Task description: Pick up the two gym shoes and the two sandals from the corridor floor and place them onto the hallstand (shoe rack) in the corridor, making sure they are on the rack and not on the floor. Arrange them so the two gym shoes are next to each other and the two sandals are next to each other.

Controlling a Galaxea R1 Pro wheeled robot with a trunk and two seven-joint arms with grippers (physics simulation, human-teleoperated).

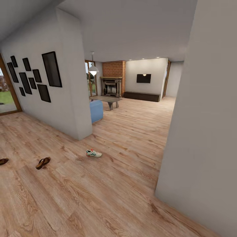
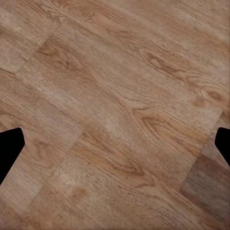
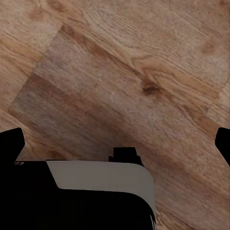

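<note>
**Shoes on the corridor floor**

One gym shoe [image 1: 93, 153] lies on the wood floor [image 1: 108, 194] near the wall corner. A sandal [image 1: 43, 162] lies well left of it, another [image 1: 3, 161] at the edge. Both tools, left [image 2: 115, 143] and right [image 3: 115, 143], stand wide, empty.

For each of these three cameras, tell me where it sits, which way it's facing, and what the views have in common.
Head view: on the robot's head, looking forward and down the corridor floor at a gym shoe, two sandals and a far living room.
Left wrist view: near the left gripper, facing down at bare planks; two dark fingertips at the edges.
Right wrist view: near the right gripper, facing down; fingertips plus a grey-black robot part.
Shared: the wood floor.
</note>
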